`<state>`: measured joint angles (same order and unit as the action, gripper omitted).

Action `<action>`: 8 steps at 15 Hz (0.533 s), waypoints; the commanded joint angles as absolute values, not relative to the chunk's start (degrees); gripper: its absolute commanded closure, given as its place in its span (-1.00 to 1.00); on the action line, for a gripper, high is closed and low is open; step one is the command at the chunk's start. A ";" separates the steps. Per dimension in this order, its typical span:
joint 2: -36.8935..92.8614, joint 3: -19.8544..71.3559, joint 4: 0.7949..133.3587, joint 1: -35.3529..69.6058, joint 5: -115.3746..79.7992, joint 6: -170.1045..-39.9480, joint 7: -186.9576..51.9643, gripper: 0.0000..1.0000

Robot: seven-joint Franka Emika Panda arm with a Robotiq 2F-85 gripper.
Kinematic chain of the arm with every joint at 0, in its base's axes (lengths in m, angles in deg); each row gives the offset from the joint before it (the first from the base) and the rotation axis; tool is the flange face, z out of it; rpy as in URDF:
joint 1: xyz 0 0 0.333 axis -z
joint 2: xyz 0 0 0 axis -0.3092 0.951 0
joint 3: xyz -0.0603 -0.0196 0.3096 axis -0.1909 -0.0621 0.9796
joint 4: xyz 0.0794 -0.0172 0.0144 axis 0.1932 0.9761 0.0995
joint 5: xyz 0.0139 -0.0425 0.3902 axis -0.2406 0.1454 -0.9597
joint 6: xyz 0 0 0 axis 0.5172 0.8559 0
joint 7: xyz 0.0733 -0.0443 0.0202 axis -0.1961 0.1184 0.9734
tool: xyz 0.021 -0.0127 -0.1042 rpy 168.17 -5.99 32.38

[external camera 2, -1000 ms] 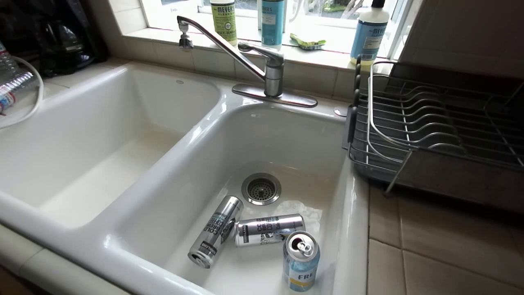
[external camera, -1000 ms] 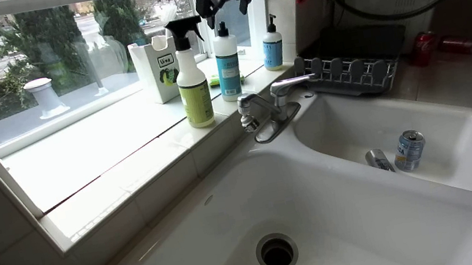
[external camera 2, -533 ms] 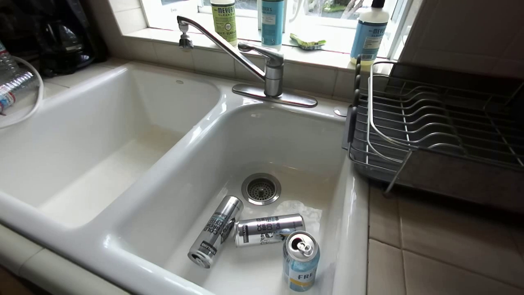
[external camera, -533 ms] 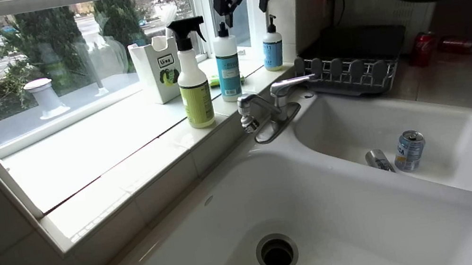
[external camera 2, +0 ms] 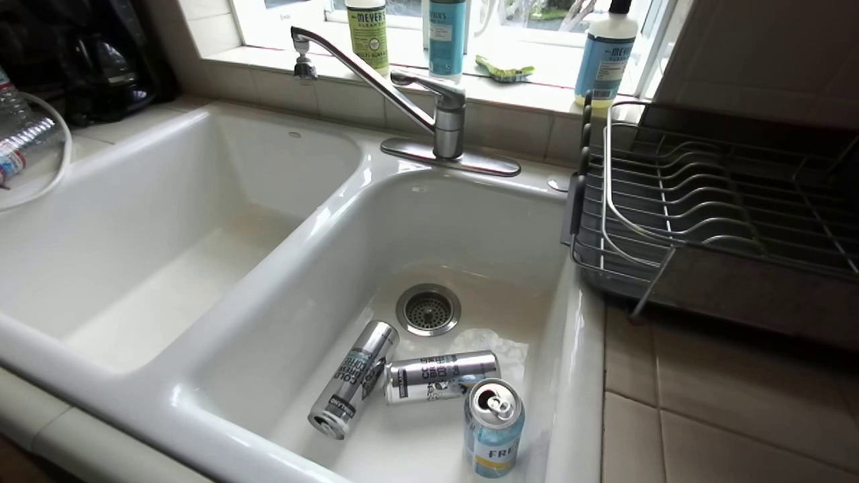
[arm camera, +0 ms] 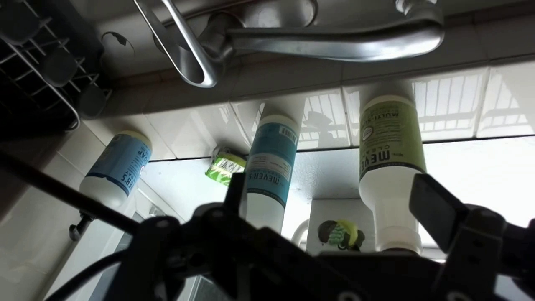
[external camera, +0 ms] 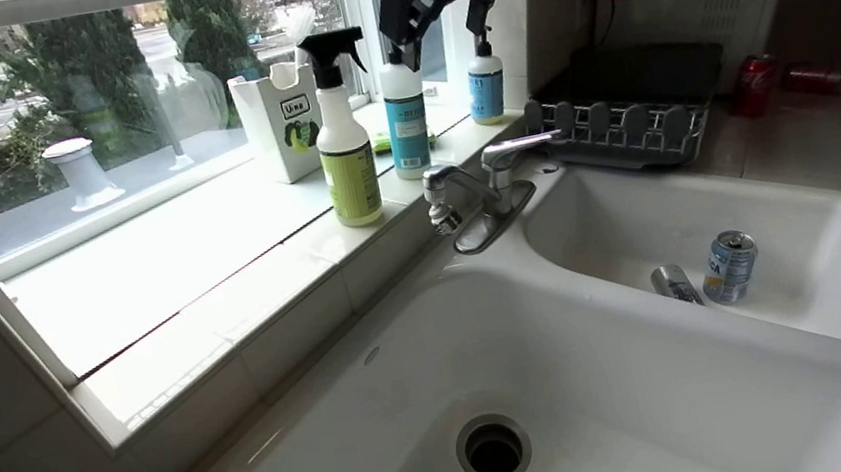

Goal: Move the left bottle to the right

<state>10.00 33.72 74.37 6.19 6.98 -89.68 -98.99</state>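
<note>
The tall slim teal-blue plastic bottle (external camera: 407, 120) stands upright on the tiled windowsill (external camera: 274, 282), near the yellow-green plastic spray bottle (external camera: 346, 146). My black tool (external camera: 445, 44) has jaws spread, gripping nothing; if I descend off-centre, I could topple either.

"MEYER'S" ran across the yellow-green bottle (arm camera: 388, 163), along with "MULTI-SU", and across the teal bottle (arm camera: 271, 165); the blue pump bottle (external camera 2: 606, 62) bore "MEYE" and "SOAP". 1 lying silver can (external camera 2: 354, 379) read "COLD BREW", the upright can (external camera 2: 494, 431) "FRE". The white box (external camera: 279, 127) carried a word, "Vino" or "Uino".
</note>
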 commanded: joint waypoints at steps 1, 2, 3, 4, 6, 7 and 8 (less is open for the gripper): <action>3.17 36.47 84.03 7.42 4.45 -92.81 -98.10 -1.00; 2.19 37.00 85.44 7.57 4.06 -93.31 -98.27 -1.00; 1.37 37.39 86.79 7.75 3.58 -94.00 -98.30 -1.00; 0.75 37.63 88.05 7.90 2.96 -95.57 -97.90 -1.00; 3.41 38.70 84.12 8.56 4.15 -93.15 -98.65 -1.00; 2.86 38.86 85.03 8.72 3.96 -93.66 -98.63 -1.00; 2.49 38.92 85.56 8.86 3.82 -93.96 -98.57 -1.00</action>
